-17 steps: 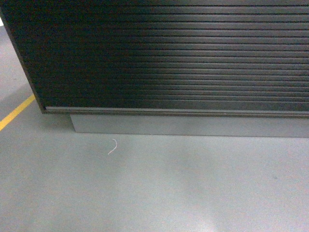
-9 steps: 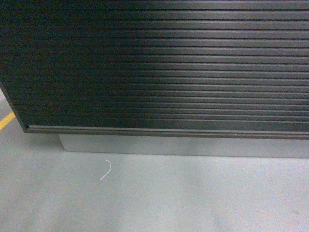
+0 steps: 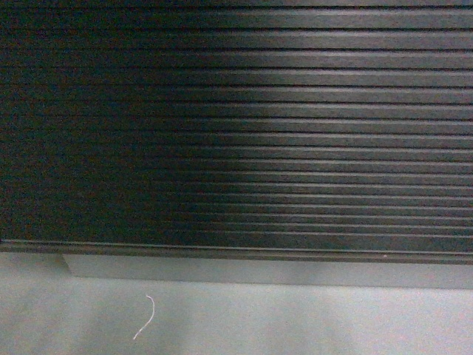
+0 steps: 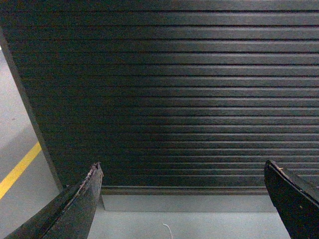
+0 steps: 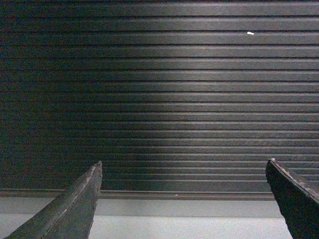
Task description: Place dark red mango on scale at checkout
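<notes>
In the head view, most of the picture is filled by the ribbed front of the checkout [image 3: 244,126], dark brown-black with horizontal slats. Below the slats a grey base plinth [image 3: 266,272] is seen, set back under the lower edge of the checkout. On the grey floor [image 3: 310,322] just in front of the plinth, toward its left end, a thin curled white thread [image 3: 145,318] is lying. Neither the dark red mango nor the scale is shown in any view.

In the left wrist view, the left gripper [image 4: 183,199] is seen with its two dark fingers wide apart, nothing between them, pointed at the checkout front. The left corner edge of the checkout is visible, and beyond it, on the floor, a yellow line [image 4: 19,169] is painted.

In the right wrist view, the right gripper [image 5: 183,199] is likewise spread wide and empty, facing the slats. A small white speck [image 5: 250,33] is seen high on the checkout front.
</notes>
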{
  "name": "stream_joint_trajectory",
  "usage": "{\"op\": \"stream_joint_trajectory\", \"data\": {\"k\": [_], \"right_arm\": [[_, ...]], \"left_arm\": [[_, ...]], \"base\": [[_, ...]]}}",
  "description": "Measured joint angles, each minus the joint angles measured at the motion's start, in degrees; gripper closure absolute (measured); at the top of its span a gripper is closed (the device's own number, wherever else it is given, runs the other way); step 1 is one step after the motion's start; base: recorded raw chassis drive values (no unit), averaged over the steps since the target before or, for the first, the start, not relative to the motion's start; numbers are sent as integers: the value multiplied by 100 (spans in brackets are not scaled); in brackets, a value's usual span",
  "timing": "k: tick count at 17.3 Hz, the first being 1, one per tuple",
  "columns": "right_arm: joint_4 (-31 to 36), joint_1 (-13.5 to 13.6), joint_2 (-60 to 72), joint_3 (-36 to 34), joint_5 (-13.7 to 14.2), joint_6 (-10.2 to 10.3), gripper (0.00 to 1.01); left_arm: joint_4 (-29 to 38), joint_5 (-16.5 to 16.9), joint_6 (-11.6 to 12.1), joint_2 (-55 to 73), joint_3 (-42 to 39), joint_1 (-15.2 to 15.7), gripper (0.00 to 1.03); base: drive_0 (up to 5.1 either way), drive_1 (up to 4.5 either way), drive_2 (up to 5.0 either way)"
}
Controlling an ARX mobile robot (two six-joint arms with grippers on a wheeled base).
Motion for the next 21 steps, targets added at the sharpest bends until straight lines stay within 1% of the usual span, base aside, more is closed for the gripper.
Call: {"op": "stream_joint_trajectory", "data": {"k": [4, 21], "right_arm": [[-24, 0, 0, 0, -2, 0, 3], [-28, 0, 0, 0, 0, 0, 3]], "left_arm": [[-26, 2, -2, 0, 0, 0, 5], [-13, 2, 0, 0, 0, 0, 5]], "base": [[6, 359, -347], [0, 0, 0]]}}
